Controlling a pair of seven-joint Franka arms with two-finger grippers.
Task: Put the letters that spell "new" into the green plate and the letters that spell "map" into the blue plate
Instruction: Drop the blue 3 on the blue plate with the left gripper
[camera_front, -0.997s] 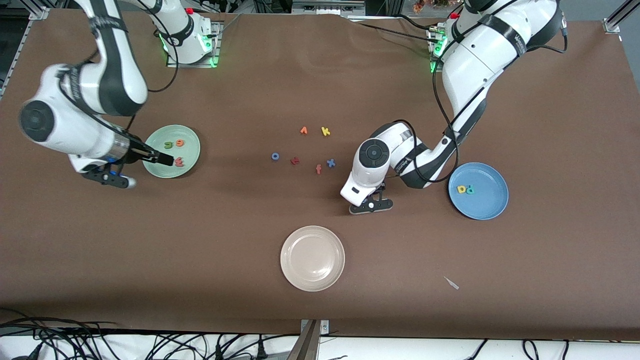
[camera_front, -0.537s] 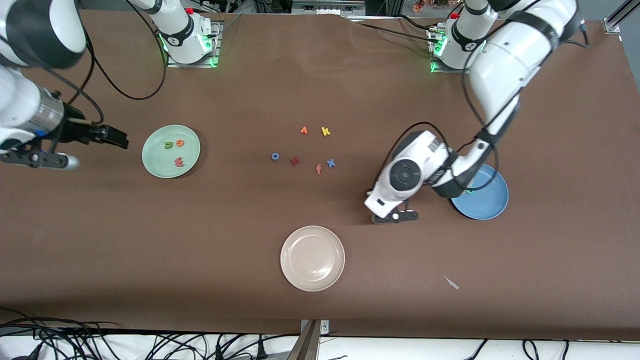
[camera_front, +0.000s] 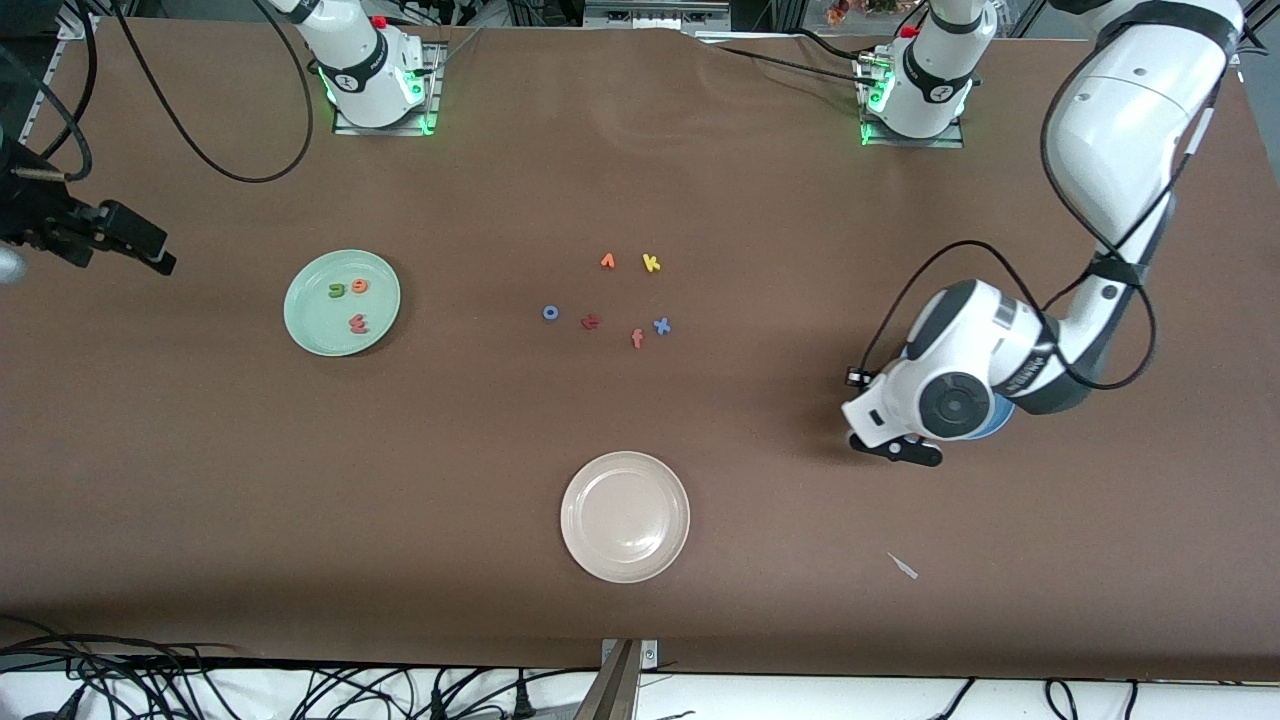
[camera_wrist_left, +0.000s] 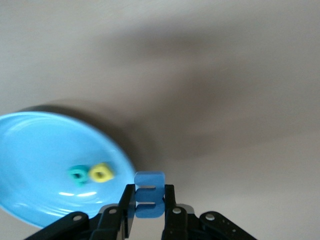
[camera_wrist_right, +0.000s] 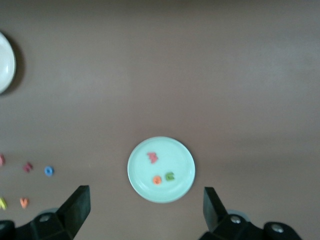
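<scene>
The left gripper (camera_wrist_left: 148, 212) pinches the blue letter (camera_wrist_left: 149, 194) just beside the blue plate (camera_wrist_left: 35, 150); released too early, it could fall on the table. The right gripper (camera_wrist_right: 145, 212) waits spread, high above the green plate (camera_wrist_right: 182, 167).

in the front view the left arm's wrist covers nearly all of the blue plate (camera_front: 1003, 415); we cannot see its letters there. the right gripper (camera_front: 150, 250) runs off that picture's edge, well apart from the green plate (camera_front: 342, 303). the left wrist view is blurred beyond the fingers and the held letter.
</scene>
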